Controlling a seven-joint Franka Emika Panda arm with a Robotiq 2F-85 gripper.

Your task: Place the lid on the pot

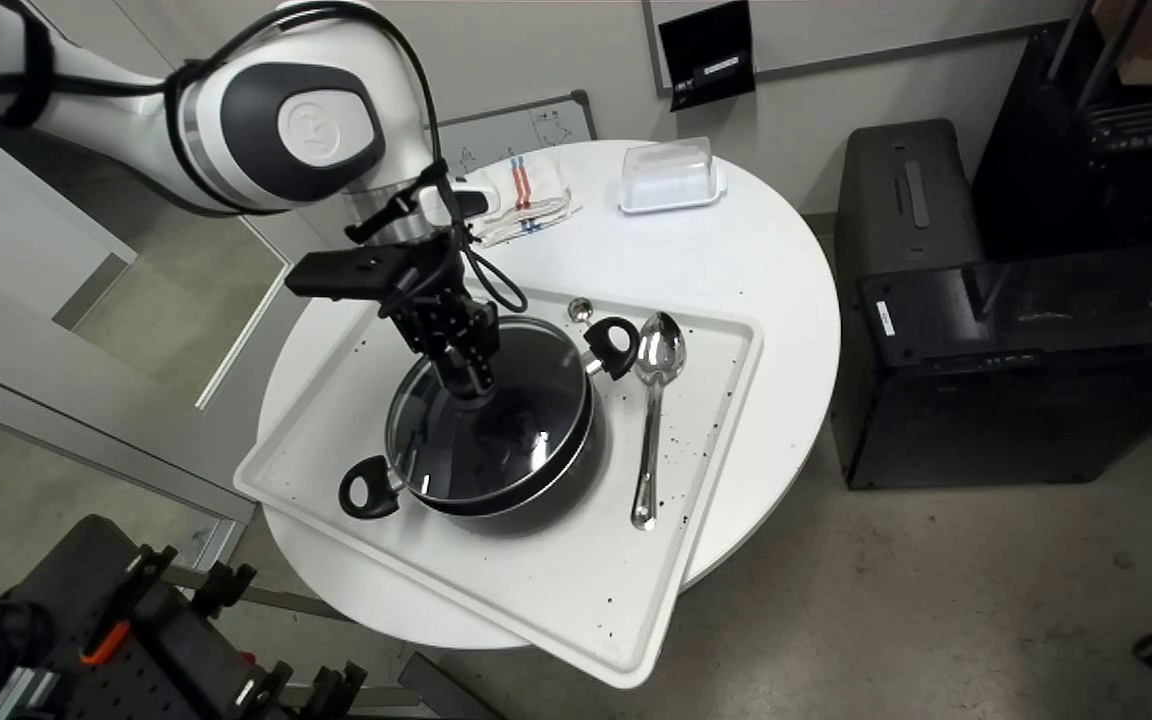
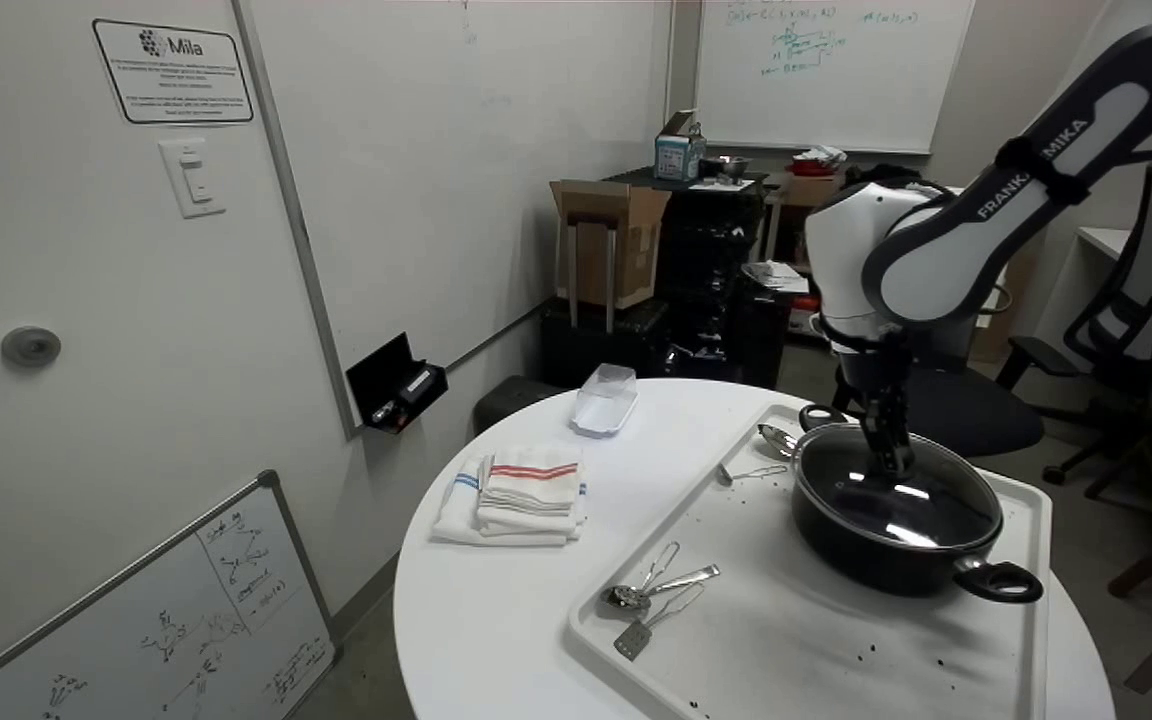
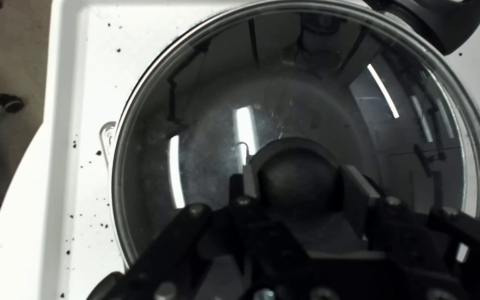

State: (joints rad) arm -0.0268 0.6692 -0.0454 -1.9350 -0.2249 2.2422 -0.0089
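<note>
The lid (image 1: 526, 420) is a round clear glass disc with a metal rim and a dark knob. It lies over the opening of the black pot (image 2: 871, 550) in both exterior views. A pale strip shows through its right edge in the wrist view (image 3: 298, 96). I cannot tell whether its rim sits fully on the pot all round. The pot's two loop handles stick out on opposite sides. My gripper (image 1: 466, 385) points down at the lid's middle. In the wrist view the fingers (image 3: 300, 179) stand on both sides of the knob and appear shut on it.
The pot stands on a white tray (image 1: 576, 600) on a round white table (image 1: 786, 270). A large metal spoon (image 1: 658, 370) lies beside the pot. Small utensils (image 2: 646, 600) lie at a tray corner. Folded towels (image 2: 526, 495) and a clear-lidded butter dish (image 2: 606, 400) are on the table.
</note>
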